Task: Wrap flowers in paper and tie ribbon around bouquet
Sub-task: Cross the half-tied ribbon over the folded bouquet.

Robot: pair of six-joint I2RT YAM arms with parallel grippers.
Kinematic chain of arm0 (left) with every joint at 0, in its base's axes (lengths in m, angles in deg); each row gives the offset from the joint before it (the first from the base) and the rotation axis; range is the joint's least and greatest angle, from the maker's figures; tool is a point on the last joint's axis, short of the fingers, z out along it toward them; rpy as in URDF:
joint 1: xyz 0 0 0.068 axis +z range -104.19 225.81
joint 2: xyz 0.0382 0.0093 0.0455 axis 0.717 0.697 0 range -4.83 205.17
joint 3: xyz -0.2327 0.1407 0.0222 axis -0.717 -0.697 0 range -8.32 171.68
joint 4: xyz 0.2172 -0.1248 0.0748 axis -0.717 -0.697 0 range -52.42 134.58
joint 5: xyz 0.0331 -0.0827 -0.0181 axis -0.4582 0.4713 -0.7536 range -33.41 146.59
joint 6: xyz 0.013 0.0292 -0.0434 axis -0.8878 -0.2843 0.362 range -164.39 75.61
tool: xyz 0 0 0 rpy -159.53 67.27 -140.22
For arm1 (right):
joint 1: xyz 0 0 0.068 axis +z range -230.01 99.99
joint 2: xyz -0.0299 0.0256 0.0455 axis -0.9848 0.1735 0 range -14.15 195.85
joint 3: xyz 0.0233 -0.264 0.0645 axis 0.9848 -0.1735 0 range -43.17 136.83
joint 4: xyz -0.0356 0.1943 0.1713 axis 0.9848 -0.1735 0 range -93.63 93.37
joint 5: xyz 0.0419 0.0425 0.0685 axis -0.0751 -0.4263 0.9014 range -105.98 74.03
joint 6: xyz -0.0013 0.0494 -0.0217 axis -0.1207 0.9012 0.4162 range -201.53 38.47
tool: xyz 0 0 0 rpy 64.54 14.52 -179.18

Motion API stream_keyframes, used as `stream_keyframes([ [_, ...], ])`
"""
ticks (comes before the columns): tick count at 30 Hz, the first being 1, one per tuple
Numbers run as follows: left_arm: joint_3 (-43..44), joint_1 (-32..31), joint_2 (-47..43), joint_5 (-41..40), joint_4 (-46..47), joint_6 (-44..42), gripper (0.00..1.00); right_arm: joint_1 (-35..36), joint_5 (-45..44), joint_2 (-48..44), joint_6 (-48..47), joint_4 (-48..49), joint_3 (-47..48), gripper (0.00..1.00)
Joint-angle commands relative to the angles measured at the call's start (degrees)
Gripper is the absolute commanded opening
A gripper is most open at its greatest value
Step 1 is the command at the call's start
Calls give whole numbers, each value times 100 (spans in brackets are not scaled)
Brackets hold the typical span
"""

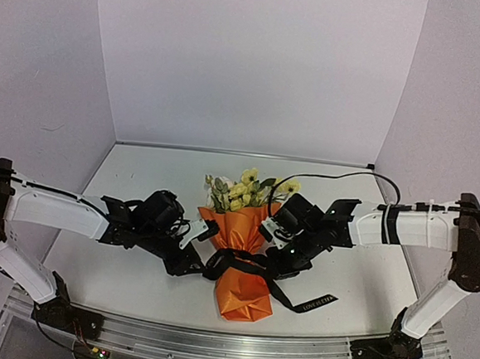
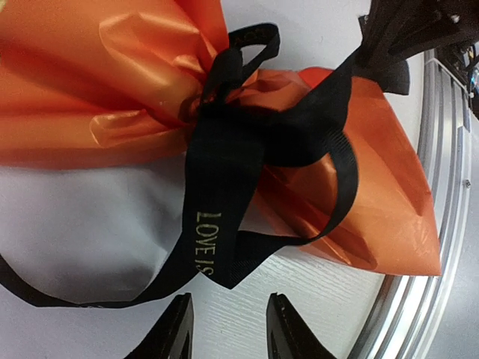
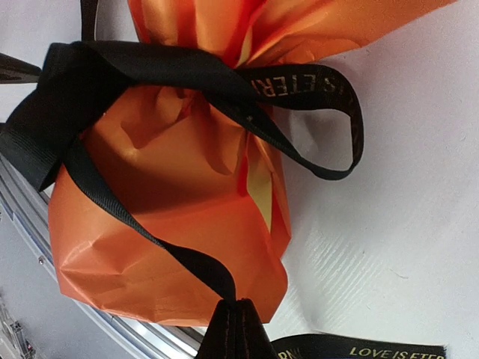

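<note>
Pale lilac walls (image 1: pixel 257 64) are closing in a white table (image 1: pixel 139 188), and the bouquet (image 1: pixel 242 263) is lying at the centre of the top view, just above the metal rail (image 1: pixel 235 345) running along the bottom edge. Its flowers (image 1: pixel 243 190) are pointing toward the top of the frame, while the orange paper (image 1: pixel 243 294) is tapering to a folded end toward the bottom. The ribbon (image 1: pixel 233 262) is cinching the paper at its middle, and one lettered tail is trailing off to the lower right across the table. The left gripper (image 2: pixel 228 333) is sitting just left of the cinch in the top view. In the left wrist view its fingers (image 2: pixel 176 329) are standing apart at the bottom edge with only bare table between them, gripping nothing, and a loop of ribbon is hanging just above them without touching either one. The right gripper (image 3: pixel 238 333) is sitting just right of the cinch in the top view. In the right wrist view its jaws are pressing together at the bottom centre, pinching a strand of ribbon that is running diagonally down across the paper from the upper left. A second loop is sticking out to the upper right of that view, and the lettered tail is lying flat along the bottom right.
</note>
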Motion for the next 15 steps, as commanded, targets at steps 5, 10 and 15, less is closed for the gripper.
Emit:
stream_keyframes([
  [5, 966, 330, -670, -133, 388, -371, 46, 86, 59, 269, -49, -56, 441, 0],
  [10, 1764, 564, 216, 278, 38, -883, 37, 136, -123, 312, 200, 293, 335, 0],
  [15, 2297, 587, 979, 1082, -216, -1396, 35, 143, -429, 146, 395, 786, -27, 0],
])
